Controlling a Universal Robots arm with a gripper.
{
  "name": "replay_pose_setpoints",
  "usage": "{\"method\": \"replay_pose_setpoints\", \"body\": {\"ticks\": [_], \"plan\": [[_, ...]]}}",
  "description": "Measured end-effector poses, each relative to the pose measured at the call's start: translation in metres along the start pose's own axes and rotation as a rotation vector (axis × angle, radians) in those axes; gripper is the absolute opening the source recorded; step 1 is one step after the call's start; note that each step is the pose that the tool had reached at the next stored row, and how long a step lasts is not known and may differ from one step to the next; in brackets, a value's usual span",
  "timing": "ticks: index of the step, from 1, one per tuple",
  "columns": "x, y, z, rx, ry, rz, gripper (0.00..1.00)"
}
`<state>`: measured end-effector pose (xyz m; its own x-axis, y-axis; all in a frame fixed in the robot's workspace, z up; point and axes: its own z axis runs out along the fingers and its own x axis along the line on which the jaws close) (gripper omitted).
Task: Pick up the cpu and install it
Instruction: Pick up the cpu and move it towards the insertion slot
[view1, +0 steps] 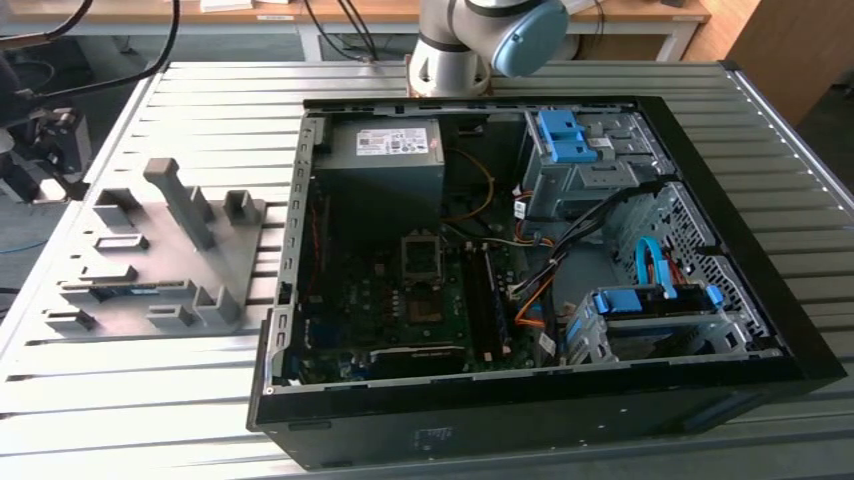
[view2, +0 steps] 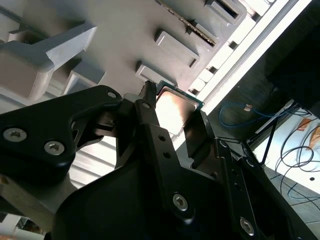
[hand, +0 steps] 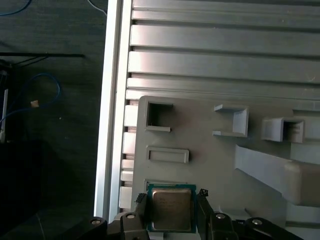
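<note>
the gripper (view2: 172, 106) is closed narrowly on the cpu (hand: 171, 210), one black finger (hand: 141, 206) against each of two opposite edges. in both wrist views the chip's pale metal top faces the camera, with a thin green rim around it. it hangs over one end of the grey holder block (hand: 210, 165), close to the bench (view1: 174, 110) edge. around it the block shows square pockets and raised posts. a thin dark strip (view2: 187, 20) stands on edge in one slot.

in the exterior view the block lies on the slatted bench at the view's left, beside the open computer case (view1: 747, 330). inside the case are a grey power-supply box (view1: 387, 160), the dark socket (view1: 422, 268) below it, and blue cables (view1: 654, 265) and drive brackets toward the view's right. the arm's base (view1: 447, 60) stands behind the case, the arm cut off by the frame.

the gripper's fingers cover part of the chip's edge in the second wrist view. faint print on the chip and the white label on the power-supply box are too small to read.
</note>
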<state>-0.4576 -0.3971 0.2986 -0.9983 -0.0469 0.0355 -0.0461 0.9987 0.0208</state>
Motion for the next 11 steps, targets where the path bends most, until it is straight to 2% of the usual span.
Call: {"method": "replay_pose_setpoints", "body": {"ticks": [3,11], "plan": [[0.0002,0.0001,-0.0038,0.0002,0.0005,0.0,0.47],[0.0014,0.0008,-0.0398,0.0001,0.0004,0.0,0.47]]}}
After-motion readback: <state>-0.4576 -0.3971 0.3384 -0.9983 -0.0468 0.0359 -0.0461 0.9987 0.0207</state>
